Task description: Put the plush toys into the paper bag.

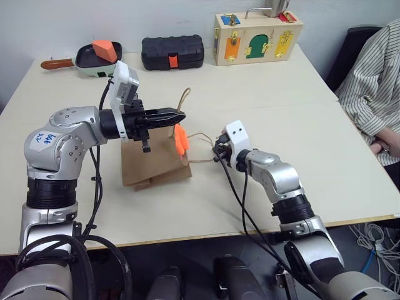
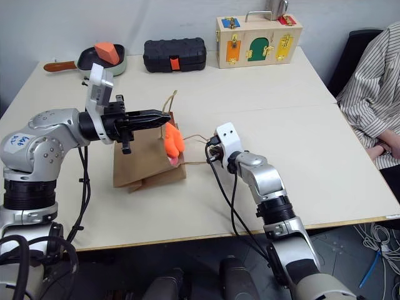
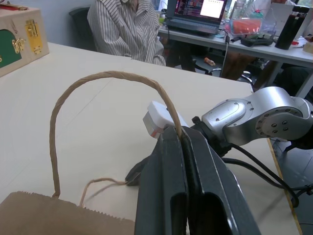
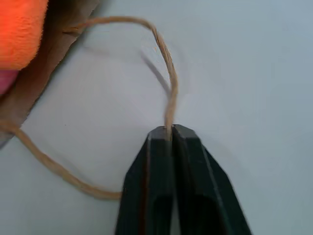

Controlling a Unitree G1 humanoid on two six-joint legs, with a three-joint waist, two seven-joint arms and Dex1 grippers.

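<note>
Right wrist view has the right claw [image 4: 170,131] clenched on the thin lower handle [image 4: 168,83] of the bag [image 1: 152,162], the twisted paper pinched right at the tips. Just past that loop sits the orange toy [image 1: 180,139], lodged in the bag's mouth with a sliver of pink beneath it, likely the pink toy [image 4: 6,81], though too little shows to be sure.

Across from it, the left claw [image 1: 177,115] is clamped on the upper handle [image 3: 105,78], held level above the counter [image 1: 275,119], so the bag hangs by one side with its body slumped and creased on the surface. Each handle is gripped by one claw, and the mouth opens sideways toward the right arm.

Risks from here, as I judge them: the orange toy is only half in and sits at the lip, so pulling the handles apart or lifting unevenly could tip it back out onto the counter. The right grip is very shallow, and a tug could let the cord slip free. A hard pull might tear the handle from the paper. The bag's folded base also may not stand if lowered carelessly.

Further out: a black case [image 1: 172,52], a pan [image 1: 94,58] holding an orange block [image 1: 105,49], a wooden latch box [image 1: 257,39], and a seated person [image 1: 375,81] at the counter's edge.
</note>
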